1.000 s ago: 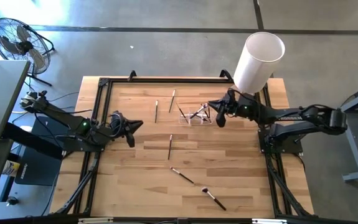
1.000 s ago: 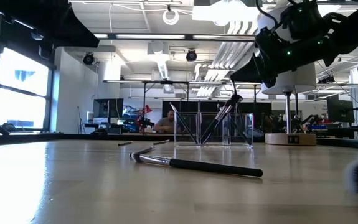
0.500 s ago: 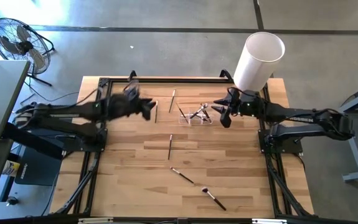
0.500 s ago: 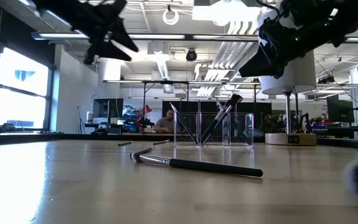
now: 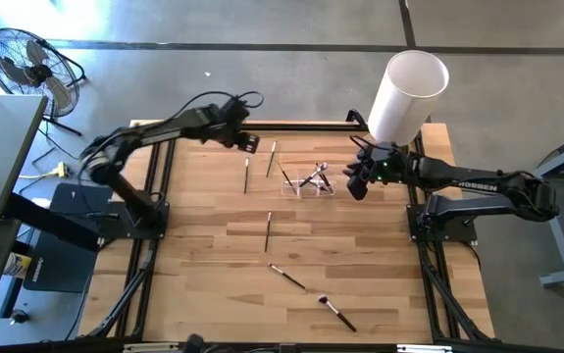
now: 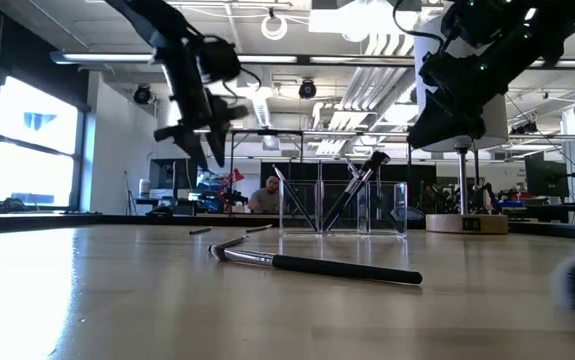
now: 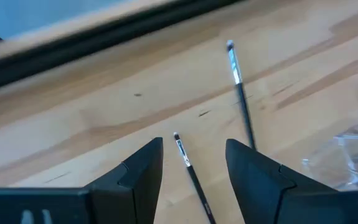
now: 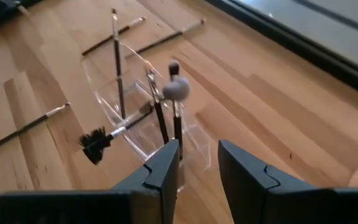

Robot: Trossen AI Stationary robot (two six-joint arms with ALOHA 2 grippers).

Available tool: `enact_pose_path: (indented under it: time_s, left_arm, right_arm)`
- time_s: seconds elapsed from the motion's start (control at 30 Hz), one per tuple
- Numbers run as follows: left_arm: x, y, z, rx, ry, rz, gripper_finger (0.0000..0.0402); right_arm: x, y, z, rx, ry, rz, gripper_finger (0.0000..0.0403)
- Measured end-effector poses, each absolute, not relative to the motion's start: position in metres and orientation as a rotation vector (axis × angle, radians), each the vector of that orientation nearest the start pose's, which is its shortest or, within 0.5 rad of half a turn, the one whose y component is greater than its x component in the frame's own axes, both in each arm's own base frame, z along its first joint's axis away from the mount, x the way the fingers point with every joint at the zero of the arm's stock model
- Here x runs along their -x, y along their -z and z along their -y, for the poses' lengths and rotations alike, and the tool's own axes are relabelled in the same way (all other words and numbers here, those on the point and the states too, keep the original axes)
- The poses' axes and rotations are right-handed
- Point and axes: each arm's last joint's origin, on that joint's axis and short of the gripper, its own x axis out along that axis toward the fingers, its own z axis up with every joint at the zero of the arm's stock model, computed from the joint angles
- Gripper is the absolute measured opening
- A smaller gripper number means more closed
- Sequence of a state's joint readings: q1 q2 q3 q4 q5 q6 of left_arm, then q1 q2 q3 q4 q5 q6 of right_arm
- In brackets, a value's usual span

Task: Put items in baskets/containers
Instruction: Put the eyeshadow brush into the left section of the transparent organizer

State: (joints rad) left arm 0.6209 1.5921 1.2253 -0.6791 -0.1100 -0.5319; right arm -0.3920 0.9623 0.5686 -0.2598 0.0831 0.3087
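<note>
five brushes lie loose on the worktop (image 5: 380, 284); several others, four or so, already stand leaning in the clear tray (image 5: 306, 182), so the task looks perhaps half done, judging by what shows. the tray sits toward the far side of the worktop, right of centre. of the loose ones, two lie side by side just left of the tray, brush a (image 5: 246, 175) and brush b (image 5: 272, 158); brush c (image 5: 268, 230) lies mid-worktop; brush d (image 5: 287, 277) and the fluffy brush e (image 5: 334, 311) lie near the front edge, well apart from the tray.

the left arm reaches far across to the back, its gripper (image 5: 245, 143) hovering above the two brushes by the tray. its wrist view shows the jaws apart, with brush a (image 7: 191, 174) between them and brush b (image 7: 239, 90) beside; a pick of brush a seems to be the step in hand.

the right gripper (image 5: 356, 182) hangs just right of the tray, jaws apart and holding nothing, looking onto the tray (image 8: 141, 102).
</note>
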Motion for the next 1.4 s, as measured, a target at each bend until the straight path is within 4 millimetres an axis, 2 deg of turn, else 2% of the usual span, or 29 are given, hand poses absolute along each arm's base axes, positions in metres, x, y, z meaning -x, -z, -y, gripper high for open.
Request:
enact_pose_path:
  time_s: [0.3, 0.4, 0.7, 0.9, 1.1, 1.4]
  left_arm:
    - [-0.297, -0.207, -0.214, 0.814, -0.882, -0.985, 0.0173]
    - [-0.302, -0.191, -0.217, 0.839, -0.906, -1.070, 0.0172]
    - [-0.310, -0.155, -0.224, 0.867, -0.909, -1.173, 0.0146]
    - [-0.309, -0.151, -0.231, 0.891, -0.946, -1.148, 0.0127]
    - [-0.305, -0.150, -0.237, 0.932, -0.926, -1.129, 0.0126]
    - [-0.308, -0.150, -0.240, 0.903, -0.941, -1.094, 0.0126]
  right_arm:
    - [-0.178, -0.222, 0.077, -0.412, 0.592, -0.576, 0.0086]
    - [-0.178, -0.222, 0.077, -0.414, 0.593, -0.576, 0.0083]
    - [-0.178, -0.222, 0.077, -0.416, 0.591, -0.580, 0.0083]
    - [-0.178, -0.222, 0.077, -0.420, 0.582, -0.581, 0.0083]
    - [-0.178, -0.222, 0.077, -0.420, 0.582, -0.582, 0.0083]
    - [-0.177, -0.220, 0.076, -0.423, 0.585, -0.606, 0.0083]
